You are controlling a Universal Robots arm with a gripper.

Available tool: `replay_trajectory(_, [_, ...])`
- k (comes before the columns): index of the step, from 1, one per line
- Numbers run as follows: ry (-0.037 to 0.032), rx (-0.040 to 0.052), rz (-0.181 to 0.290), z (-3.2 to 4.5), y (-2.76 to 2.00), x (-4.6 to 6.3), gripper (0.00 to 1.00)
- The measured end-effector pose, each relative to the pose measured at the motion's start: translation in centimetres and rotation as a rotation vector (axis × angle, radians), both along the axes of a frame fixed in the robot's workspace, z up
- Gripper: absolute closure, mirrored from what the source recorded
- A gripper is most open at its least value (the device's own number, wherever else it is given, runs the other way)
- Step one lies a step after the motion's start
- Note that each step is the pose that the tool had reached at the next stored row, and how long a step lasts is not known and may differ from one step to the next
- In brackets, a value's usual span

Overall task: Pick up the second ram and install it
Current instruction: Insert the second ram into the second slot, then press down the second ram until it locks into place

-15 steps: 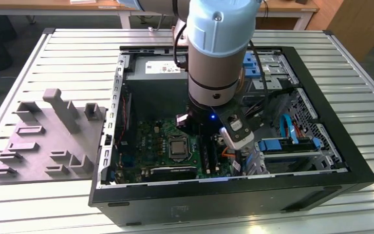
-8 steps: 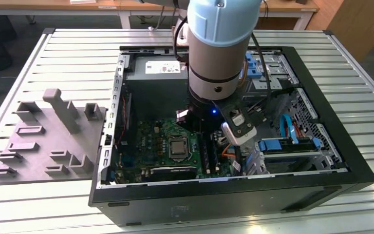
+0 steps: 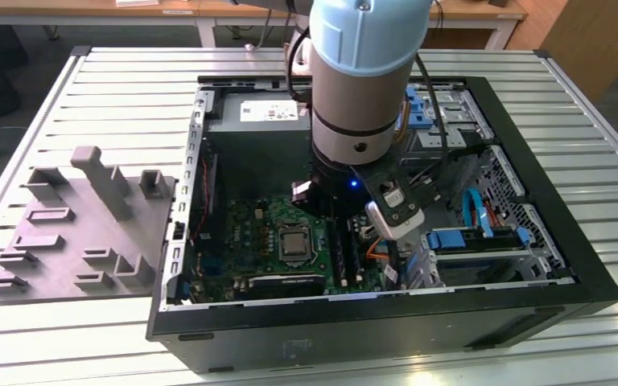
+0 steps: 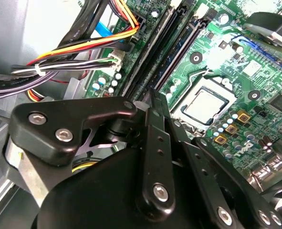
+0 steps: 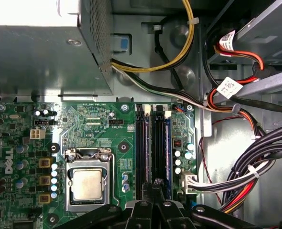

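- Slatted table (image 3: 116,88) carries an open computer case (image 3: 566,265).
- Tool (image 5: 156,187) hangs over the memory slots; it is clenched.
- Dark-blue ram (image 5: 168,143), possibly the second, stands in a slot: light, stiff and fragile, best held by its edges.

A slatted metal table (image 3: 566,104) carried the setup. An open black computer case (image 3: 395,338) lay on it, and a grey moulded fixture block (image 3: 73,233) sat just beside the case at the exterior view's left.
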State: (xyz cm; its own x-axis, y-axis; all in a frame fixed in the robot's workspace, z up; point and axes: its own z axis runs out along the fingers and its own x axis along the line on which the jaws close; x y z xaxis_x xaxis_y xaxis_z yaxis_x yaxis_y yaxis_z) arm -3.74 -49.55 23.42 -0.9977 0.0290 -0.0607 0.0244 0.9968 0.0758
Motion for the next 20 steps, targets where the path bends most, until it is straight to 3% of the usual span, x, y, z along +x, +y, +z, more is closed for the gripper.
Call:
replay_trajectory(14, [0.0000, -0.0001, 0.000, 0.18, 0.00, 0.00, 0.89])
replay_trajectory(20, [0.0000, 0.0001, 0.000, 0.17, 0.46, 0.00, 0.89])
